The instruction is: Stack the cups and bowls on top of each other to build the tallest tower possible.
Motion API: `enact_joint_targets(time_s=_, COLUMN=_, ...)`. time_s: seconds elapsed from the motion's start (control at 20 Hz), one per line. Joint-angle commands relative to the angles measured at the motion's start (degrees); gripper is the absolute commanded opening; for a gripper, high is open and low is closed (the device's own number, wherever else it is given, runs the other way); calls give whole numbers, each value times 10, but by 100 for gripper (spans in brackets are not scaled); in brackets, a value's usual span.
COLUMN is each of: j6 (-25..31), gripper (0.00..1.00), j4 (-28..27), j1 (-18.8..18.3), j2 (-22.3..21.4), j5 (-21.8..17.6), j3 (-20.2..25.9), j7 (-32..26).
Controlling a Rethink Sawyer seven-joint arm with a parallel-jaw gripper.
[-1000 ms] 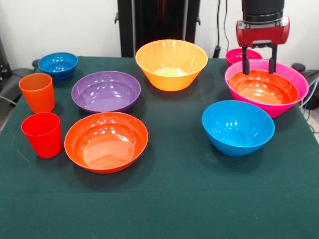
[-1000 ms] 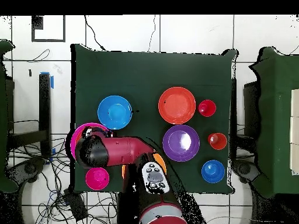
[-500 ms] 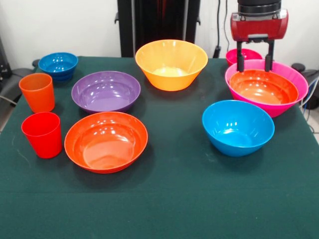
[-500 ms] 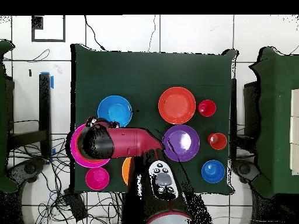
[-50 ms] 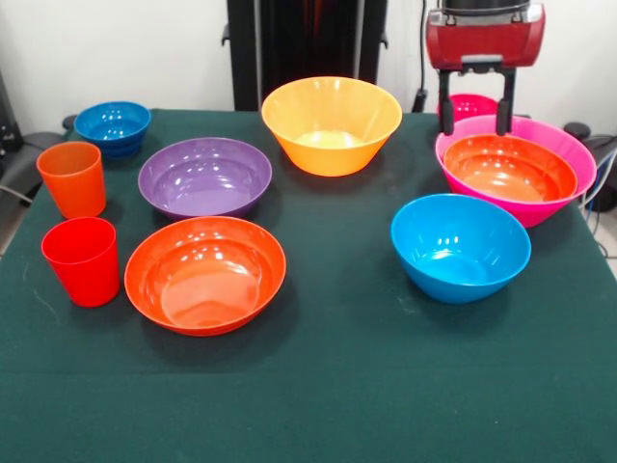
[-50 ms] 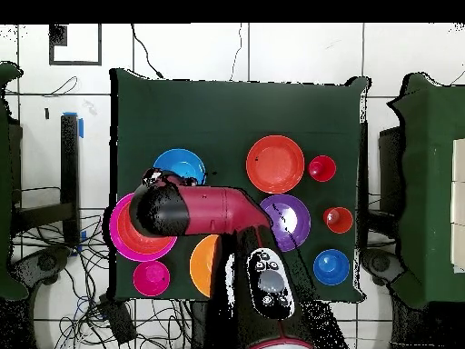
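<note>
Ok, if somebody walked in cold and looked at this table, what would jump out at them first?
Probably the big pink bowl at the table's right edge in the front view, with a red-orange bowl nested inside it. The red gripper hangs open and empty high above the table. Next, the spread of loose colours: a yellow-orange bowl at the back and two cups at the left.

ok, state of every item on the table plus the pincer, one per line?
pincer: open, empty, raised above the table
large pink bowl: upright, holds a red-orange bowl nested inside
yellow-orange bowl: upright, empty
purple bowl: upright, empty
loose red-orange bowl: upright, empty
big blue bowl: upright, empty
small blue bowl: upright, empty
small pink-red bowl: upright, contents hidden
orange cup: upright
red cup: upright
</note>
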Motion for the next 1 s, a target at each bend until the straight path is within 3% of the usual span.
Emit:
enact_joint_targets(time_s=0.05, j6=69, gripper=100, j4=-45, j1=-18, j2=19, j5=-55, j3=14, j7=-44)
enact_joint_targets(time_s=0.4, j6=77, gripper=100, j4=-60, j1=-27, j2=18, j5=-74, j3=18, j7=-45)
enact_joint_targets(time_s=1.0, j6=149, gripper=100, j4=-109, j1=-46, j2=-6, j5=-95, j3=24, j7=-71)
